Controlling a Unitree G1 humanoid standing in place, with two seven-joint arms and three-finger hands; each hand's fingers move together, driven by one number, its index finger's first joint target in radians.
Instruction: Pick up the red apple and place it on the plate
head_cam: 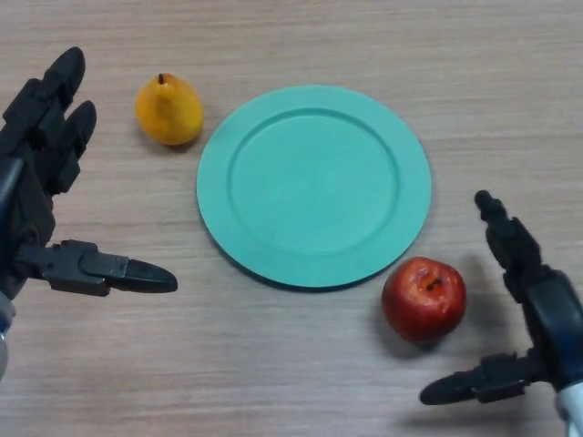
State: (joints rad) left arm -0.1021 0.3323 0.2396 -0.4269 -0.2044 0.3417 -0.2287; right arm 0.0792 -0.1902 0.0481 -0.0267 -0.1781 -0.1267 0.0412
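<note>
The red apple lies on the wooden table just off the lower right rim of the teal plate. The plate has nothing on it. My right hand is to the right of the apple, open, with the fingers stretched up past it and the thumb low at the front; it does not touch the apple. My left hand is at the left edge of the view, open and holding nothing, with its thumb pointing right.
A yellow pear lies upper left of the plate, close to my left hand's fingers.
</note>
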